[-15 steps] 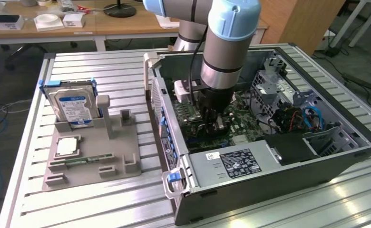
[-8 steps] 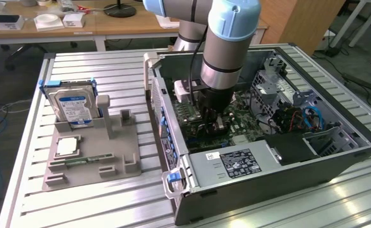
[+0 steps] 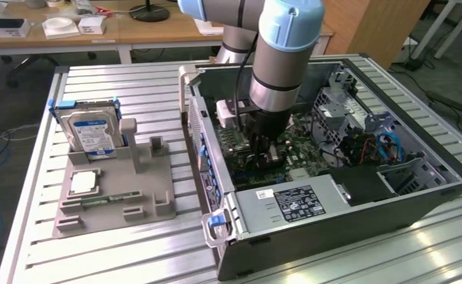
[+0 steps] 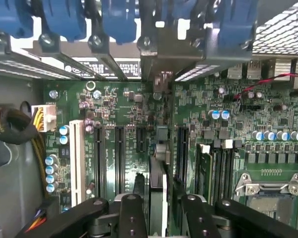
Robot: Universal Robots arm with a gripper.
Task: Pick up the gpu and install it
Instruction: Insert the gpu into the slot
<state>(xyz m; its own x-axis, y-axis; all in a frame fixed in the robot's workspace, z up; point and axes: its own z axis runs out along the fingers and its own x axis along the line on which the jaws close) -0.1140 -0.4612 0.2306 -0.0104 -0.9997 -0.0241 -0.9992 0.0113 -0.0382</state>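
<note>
My gripper (image 3: 260,155) is deep inside the open computer case (image 3: 420,195), just above the green motherboard (image 3: 294,155). In the wrist view the gpu (image 4: 159,163) shows edge-on as a thin upright card running from between my fingertips (image 4: 139,184) to its metal end bracket (image 4: 162,49) at the case's rear slot openings. It stands in line with the long black expansion slots (image 4: 120,153). The gripper (image 4: 158,191) is shut on the gpu, one dark fingertip pressed on each face. Whether the card's lower edge is seated in a slot is hidden.
A grey parts holder (image 3: 148,192) on the exterior view's left carries a silver hard drive with a blue label (image 3: 93,133), a CPU (image 3: 84,182) and a thin RAM stick (image 3: 105,201). Blue slot latches (image 4: 64,20), RAM modules (image 4: 216,168), the CPU socket (image 4: 270,198) and the power supply (image 3: 290,204) crowd the case.
</note>
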